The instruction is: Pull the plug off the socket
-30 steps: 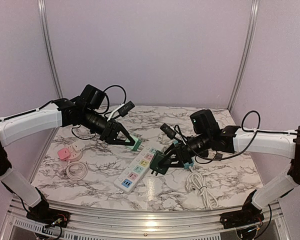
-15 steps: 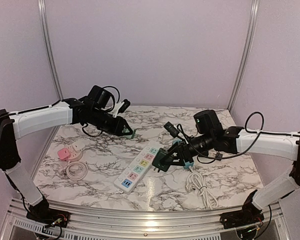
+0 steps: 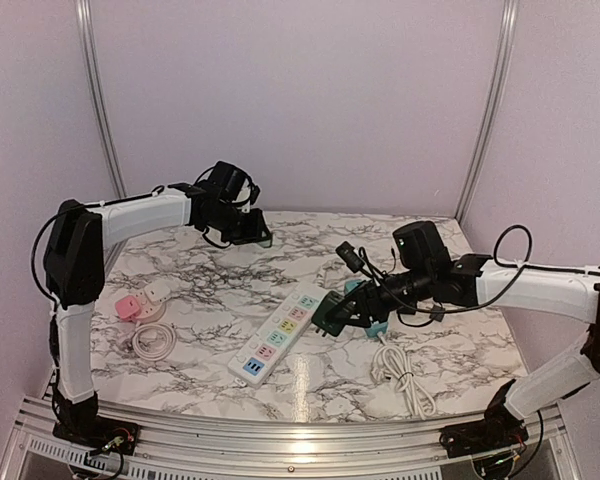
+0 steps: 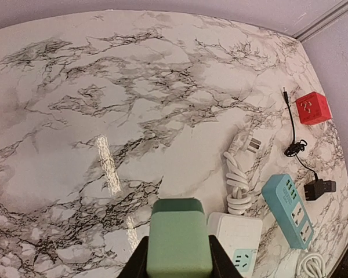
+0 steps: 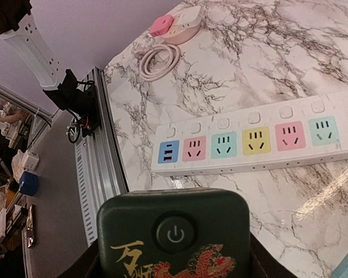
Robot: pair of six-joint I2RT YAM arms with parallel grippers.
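Observation:
A white power strip (image 3: pixel 277 335) with coloured sockets lies on the marble table; no plug sits in the sockets that show in the right wrist view (image 5: pixel 255 139). My left gripper (image 3: pixel 258 236) is at the far back of the table, well away from the strip. It is shut on a light green plug (image 4: pixel 178 243) and holds it above the table. My right gripper (image 3: pixel 332 318) hovers just right of the strip's far end. It is shut on a dark green plug (image 5: pixel 174 237) that has a power button and a dragon print.
A pink and white socket (image 3: pixel 140 302) and a coiled white cable (image 3: pixel 153 340) lie at the left. A teal power strip (image 4: pixel 290 209), a red cube socket (image 4: pixel 311 108), a black adapter (image 4: pixel 319 188) and a white coiled cable (image 3: pixel 400 375) lie at the right.
My left arm has swung away from the strip toward the back wall, carrying the light green plug. My right gripper has shifted slightly right with the dark green plug.

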